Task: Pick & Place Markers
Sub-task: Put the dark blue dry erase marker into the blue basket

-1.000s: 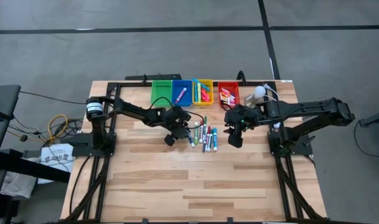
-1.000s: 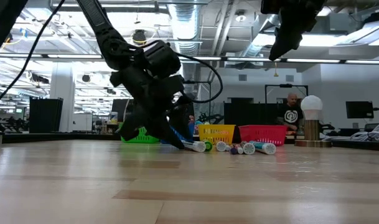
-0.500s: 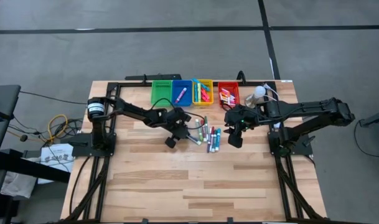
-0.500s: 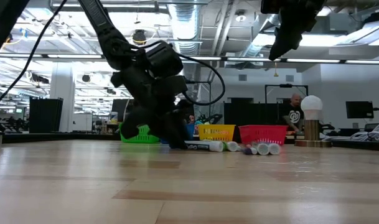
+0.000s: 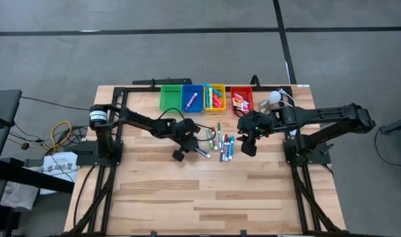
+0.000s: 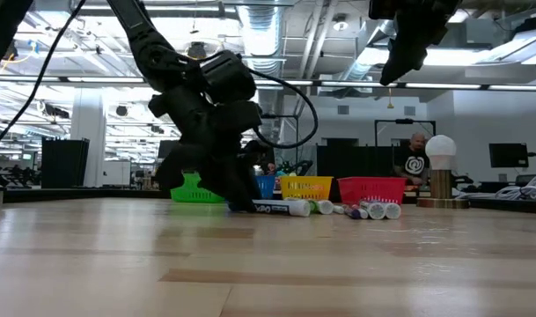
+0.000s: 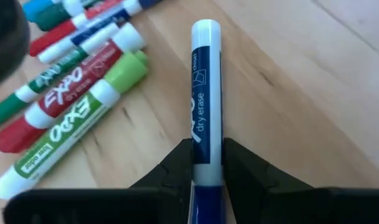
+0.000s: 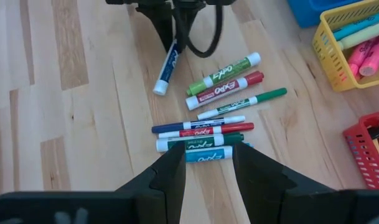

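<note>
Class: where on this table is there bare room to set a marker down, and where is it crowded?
Bare wood: the near half of the table, below both arms. Crowded: the back edge with the four bins, and the loose markers between the left gripper and right gripper.

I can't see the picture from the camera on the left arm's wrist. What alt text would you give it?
The left hand pinches a blue dry-erase marker between its two dark fingers, the marker pointing away over a light wooden table. Beside it lies a loose cluster of green, red and blue markers.
</note>
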Available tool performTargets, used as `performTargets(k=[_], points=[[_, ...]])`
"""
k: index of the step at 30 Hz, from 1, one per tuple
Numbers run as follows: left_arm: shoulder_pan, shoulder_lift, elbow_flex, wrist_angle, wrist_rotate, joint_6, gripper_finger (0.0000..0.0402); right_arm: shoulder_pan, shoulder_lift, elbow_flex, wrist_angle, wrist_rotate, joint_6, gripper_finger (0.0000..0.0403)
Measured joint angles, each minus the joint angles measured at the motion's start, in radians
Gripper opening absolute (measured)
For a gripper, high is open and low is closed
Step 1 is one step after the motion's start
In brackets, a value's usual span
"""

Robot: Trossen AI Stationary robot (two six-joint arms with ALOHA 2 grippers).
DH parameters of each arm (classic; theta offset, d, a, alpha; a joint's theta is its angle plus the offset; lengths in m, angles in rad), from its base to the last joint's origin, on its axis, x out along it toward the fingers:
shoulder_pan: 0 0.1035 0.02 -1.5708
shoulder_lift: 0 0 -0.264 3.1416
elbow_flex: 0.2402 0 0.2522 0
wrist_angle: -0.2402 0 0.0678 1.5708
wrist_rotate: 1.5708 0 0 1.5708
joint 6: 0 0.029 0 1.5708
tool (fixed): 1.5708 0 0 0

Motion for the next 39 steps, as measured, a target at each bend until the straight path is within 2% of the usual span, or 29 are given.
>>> performTargets(k=[10,22,32,39], points=[[-0.005,-0.095,-0.007,-0.127,-0.018,0.001,0.0075,0.001,0.0,0.0,0.032,0.0,0.0,0.0123],[-0.005,-0.266,-0.144,-0.124,-0.02,-0.019,0.0076,0.001,0.0,0.0,0.06,0.0,0.0,0.0123],[0.004,-0.412,-0.208,-0.115,-0.109,-0.083,0.0076,0.001,0.0,0.0,0.061,0.0,0.027,0.0123],[0.006,-0.434,-0.208,-0.052,-0.197,-0.198,0.0076,0.001,0.0,0.0,0.108,0.01,0.051,0.0123]])
